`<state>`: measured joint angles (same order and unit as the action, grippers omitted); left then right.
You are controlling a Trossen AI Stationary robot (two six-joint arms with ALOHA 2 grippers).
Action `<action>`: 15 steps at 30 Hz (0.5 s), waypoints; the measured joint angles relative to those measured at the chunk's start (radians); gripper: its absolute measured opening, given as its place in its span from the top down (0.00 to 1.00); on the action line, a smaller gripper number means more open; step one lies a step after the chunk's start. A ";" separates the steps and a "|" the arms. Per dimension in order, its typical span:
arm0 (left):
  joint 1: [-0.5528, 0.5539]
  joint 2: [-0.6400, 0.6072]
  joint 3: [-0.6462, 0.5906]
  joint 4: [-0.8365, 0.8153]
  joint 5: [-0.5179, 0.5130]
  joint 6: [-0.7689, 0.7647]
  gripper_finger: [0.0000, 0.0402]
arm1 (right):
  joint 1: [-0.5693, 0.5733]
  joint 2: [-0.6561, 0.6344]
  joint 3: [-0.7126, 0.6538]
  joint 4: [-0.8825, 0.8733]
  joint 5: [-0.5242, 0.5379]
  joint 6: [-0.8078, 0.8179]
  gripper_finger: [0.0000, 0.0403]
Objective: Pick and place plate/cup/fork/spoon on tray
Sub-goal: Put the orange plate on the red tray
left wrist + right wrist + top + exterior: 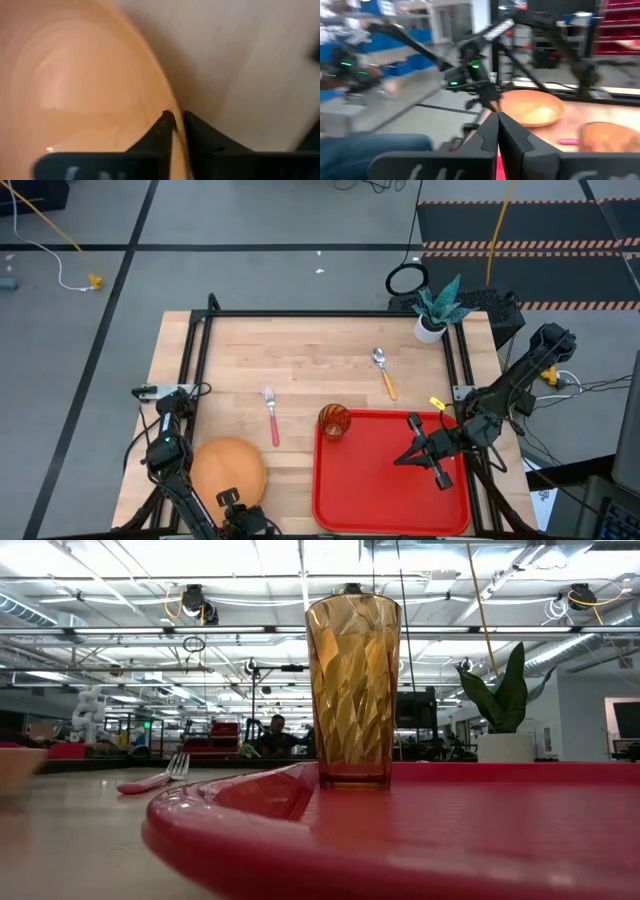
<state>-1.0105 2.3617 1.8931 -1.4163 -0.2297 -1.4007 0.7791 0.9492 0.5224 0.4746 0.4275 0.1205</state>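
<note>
Orange plate [228, 470] on the wood left of the red tray [385, 510] is my current step: left gripper [178, 121] pinches its rim, right gripper [425, 455] clenched empty above the tray, so next I lift and carry it right.

Grey floor [250, 220], bright ceiling strip lights [150, 560].
</note>
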 joint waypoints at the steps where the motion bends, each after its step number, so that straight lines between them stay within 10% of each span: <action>1: 0.000 -0.002 0.002 -0.009 -0.008 0.007 0.95 | 0.000 0.009 0.024 -0.039 0.027 -0.004 1.00; 15: 0.056 -0.038 0.132 -0.147 -0.031 0.265 0.97 | -0.006 0.383 0.495 -0.374 0.070 -0.314 1.00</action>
<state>-0.9541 2.3240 2.0255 -1.5635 -0.2608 -1.1359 0.7731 1.3323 1.0172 0.1010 0.4973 -0.1931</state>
